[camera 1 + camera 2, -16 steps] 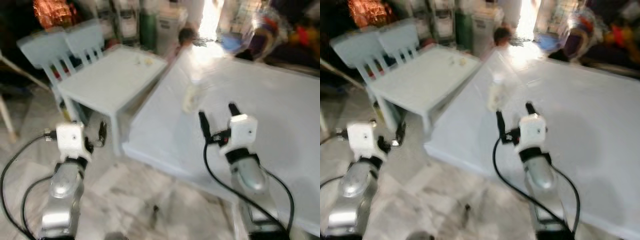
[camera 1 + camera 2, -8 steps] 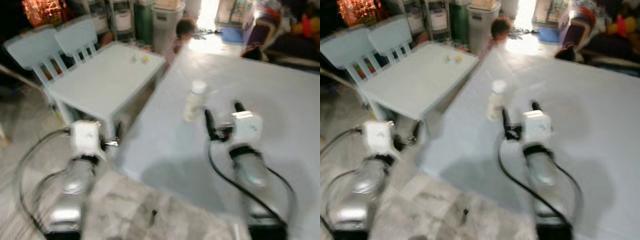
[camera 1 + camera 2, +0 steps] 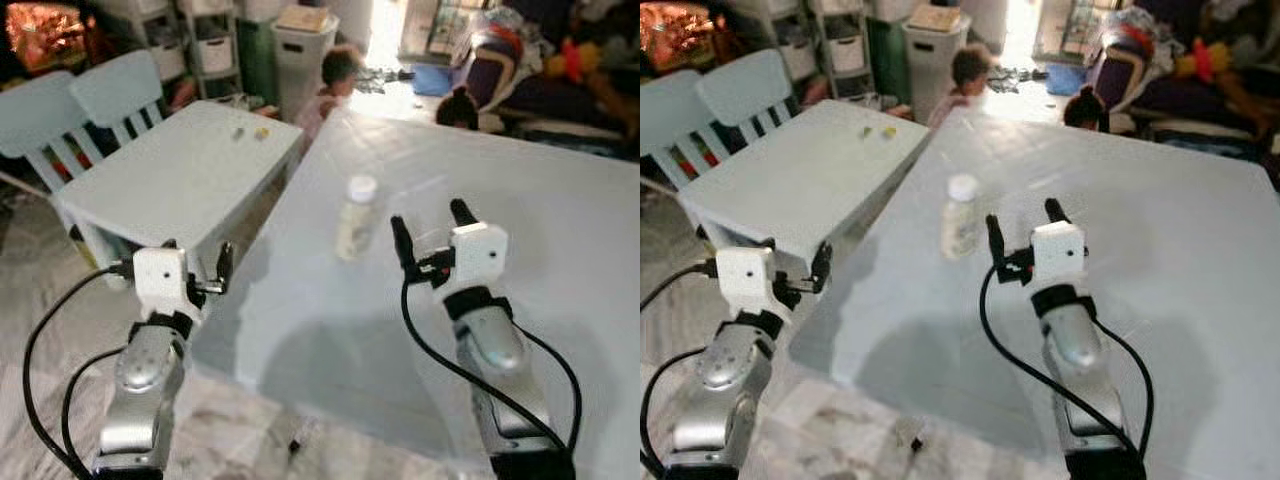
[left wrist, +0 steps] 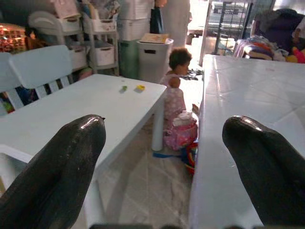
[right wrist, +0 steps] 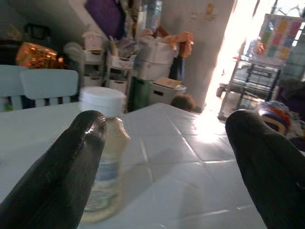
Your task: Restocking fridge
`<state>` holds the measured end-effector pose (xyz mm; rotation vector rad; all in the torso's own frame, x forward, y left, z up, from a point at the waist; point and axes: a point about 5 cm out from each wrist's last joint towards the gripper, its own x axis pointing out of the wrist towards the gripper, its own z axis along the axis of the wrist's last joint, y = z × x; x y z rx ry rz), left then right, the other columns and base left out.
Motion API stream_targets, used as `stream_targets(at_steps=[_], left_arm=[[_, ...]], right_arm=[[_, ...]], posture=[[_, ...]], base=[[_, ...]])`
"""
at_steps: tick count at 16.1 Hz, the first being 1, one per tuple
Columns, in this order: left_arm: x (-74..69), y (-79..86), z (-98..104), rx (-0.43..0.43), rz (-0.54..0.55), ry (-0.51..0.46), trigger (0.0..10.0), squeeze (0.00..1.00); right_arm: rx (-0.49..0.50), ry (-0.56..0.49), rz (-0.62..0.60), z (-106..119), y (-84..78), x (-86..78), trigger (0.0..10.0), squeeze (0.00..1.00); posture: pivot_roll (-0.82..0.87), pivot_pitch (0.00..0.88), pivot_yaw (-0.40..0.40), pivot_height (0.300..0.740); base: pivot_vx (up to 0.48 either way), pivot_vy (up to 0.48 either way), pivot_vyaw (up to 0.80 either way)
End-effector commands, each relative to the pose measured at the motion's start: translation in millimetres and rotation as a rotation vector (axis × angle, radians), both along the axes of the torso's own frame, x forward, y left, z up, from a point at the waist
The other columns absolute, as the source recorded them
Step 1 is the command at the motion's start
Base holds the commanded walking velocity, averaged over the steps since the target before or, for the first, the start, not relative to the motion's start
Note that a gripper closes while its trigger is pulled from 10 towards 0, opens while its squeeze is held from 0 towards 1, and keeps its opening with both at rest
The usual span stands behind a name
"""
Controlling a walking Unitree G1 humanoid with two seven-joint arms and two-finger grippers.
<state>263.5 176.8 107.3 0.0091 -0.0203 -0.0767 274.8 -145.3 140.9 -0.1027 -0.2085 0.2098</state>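
Standing upright near the left edge of the large grey table [image 3: 560, 230], one small clear bottle [image 3: 355, 218] with a white cap is the only item here that looks meant for the fridge. It appears to be light plastic, with pale contents, and likely stiff enough to take a firm pinch. The smooth wall may be slippery, and a narrow upright bottle could tip if nudged off-centre. Best hold, in my judgement: across the body below the shoulder, not on the cap.

The right gripper [image 3: 432, 228] hovers just beside the bottle, fingers spread wide, holding nothing; the bottle sits off toward one finger [image 5: 71, 167] in the right wrist view, not yet between them. The left gripper [image 3: 195, 265] is off the table edge over the floor, also wide open and empty.

Count: one bottle, two tables (the second a small white children's table [image 3: 170, 170]), two pale chairs [image 3: 70, 100], two people beyond the table.
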Motion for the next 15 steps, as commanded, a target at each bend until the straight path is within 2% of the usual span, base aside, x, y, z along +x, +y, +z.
stream_targets(at_steps=[1,4,6,9,15], left_arm=[[0.0,0.1,2,0.013,0.0,-0.006,10.0,0.0],[-1.9,3.4,-1,0.034,0.016,0.013,10.0,0.0],[-2.4,5.9,-1,0.047,0.016,0.023,10.0,0.0],[-3.8,6.1,0,0.057,0.008,0.025,10.0,0.0],[-9.4,8.1,0,0.08,-0.013,0.048,10.0,0.0]], right_arm=[[0.009,-0.004,0.023,3,0.1,1.8,10.0,0.0],[0.055,0.002,0.115,11,4.6,8.6,10.0,0.0],[0.035,0.018,0.214,16,7.9,19.6,10.0,0.0],[0.026,0.035,0.219,17,3.6,35.5,10.0,0.0],[-0.029,0.048,0.284,26,7.2,62.0,10.0,0.0]], posture=[[0.01,0.0,-0.036,0.74],[0.02,0.0,-0.026,0.74],[0.03,0.0,-0.018,0.74],[0.05,0.006,-0.019,0.74],[0.08,0.043,0.001,0.74]], base=[[0.0,0.0,0.0],[0.0,0.0,0.0],[0.0,0.0,0.0],[0.0,0.0,0.0],[0.0,0.0,0.0]])
